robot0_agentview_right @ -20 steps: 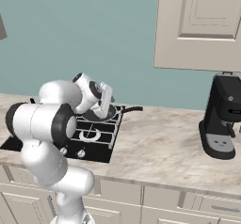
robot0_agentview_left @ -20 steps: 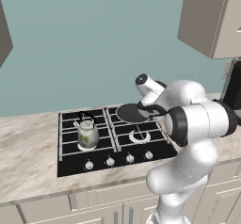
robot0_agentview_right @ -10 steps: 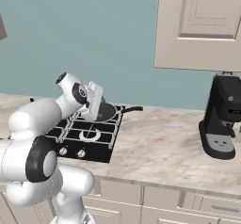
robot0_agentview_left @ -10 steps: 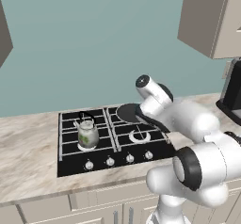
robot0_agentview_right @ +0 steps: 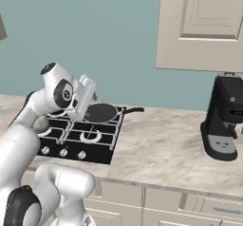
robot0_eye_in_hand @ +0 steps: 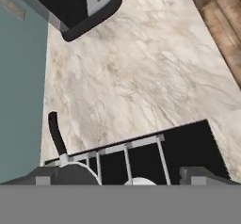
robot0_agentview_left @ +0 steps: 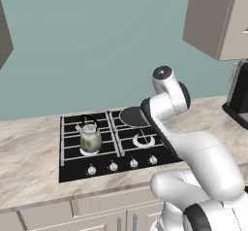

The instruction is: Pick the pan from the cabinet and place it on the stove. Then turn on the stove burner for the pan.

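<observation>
On the stove [robot0_agentview_right: 83, 139] the pan [robot0_agentview_right: 100, 112] sat placed; my pincer [robot0_eye_in_hand: 122, 173] hung wide, empty. Next I judged the right knob needed a square, gentle approach.

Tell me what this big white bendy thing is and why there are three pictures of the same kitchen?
The white thing is a robot arm. Two cameras ride behind it, one to its left and one to its right, so you see the same kitchen from two sides. A third camera sits on the arm's hand and looks along its two fingers.

On the marble counter is a black stove with silver knobs along the front. A dark round pan sits on a back burner, its long handle pointing toward the black coffee machine. A small glass kettle stands on another burner. A cream cabinet hangs on the wall.

The gripper is open, holding nothing.
</observation>
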Motion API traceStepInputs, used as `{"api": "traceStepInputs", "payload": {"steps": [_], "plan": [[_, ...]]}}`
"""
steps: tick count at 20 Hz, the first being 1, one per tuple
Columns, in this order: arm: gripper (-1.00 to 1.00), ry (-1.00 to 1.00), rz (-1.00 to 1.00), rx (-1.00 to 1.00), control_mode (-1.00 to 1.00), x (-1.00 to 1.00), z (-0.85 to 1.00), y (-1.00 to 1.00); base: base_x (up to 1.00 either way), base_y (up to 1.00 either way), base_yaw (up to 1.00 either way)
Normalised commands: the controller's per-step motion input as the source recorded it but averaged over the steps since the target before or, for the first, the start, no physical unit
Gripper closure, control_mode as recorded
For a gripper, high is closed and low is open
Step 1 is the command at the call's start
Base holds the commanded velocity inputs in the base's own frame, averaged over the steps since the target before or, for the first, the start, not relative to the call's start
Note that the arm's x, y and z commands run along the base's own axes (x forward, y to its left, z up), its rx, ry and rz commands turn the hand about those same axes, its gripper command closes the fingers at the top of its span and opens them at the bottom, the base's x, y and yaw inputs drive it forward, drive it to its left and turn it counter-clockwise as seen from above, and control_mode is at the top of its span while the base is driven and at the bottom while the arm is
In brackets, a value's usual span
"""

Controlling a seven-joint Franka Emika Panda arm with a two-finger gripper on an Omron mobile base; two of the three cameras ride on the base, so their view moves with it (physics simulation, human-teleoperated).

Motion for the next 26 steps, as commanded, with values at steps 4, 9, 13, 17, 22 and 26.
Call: {"api": "traceStepInputs", "payload": {"steps": [4,9,13,17,22,26], "plan": [[-1.00,-0.09,-0.37,0.20,-1.00,-0.66,0.13,0.47,0.00,0.00,0.00],[-1.00,-0.01,-0.46,0.22,-1.00,-0.51,0.16,0.36,0.00,0.00,0.00],[-1.00,0.00,-0.48,0.29,-1.00,-0.44,0.30,0.22,0.00,0.00,0.00],[-1.00,0.00,-0.49,0.31,-1.00,-0.41,0.16,0.18,0.00,0.00,0.00],[-1.00,-0.02,-0.51,0.28,-1.00,-0.30,-0.04,0.26,0.00,0.00,0.00],[-1.00,-0.06,-0.52,0.24,-1.00,-0.03,-0.06,0.32,0.00,0.00,0.00]]}}
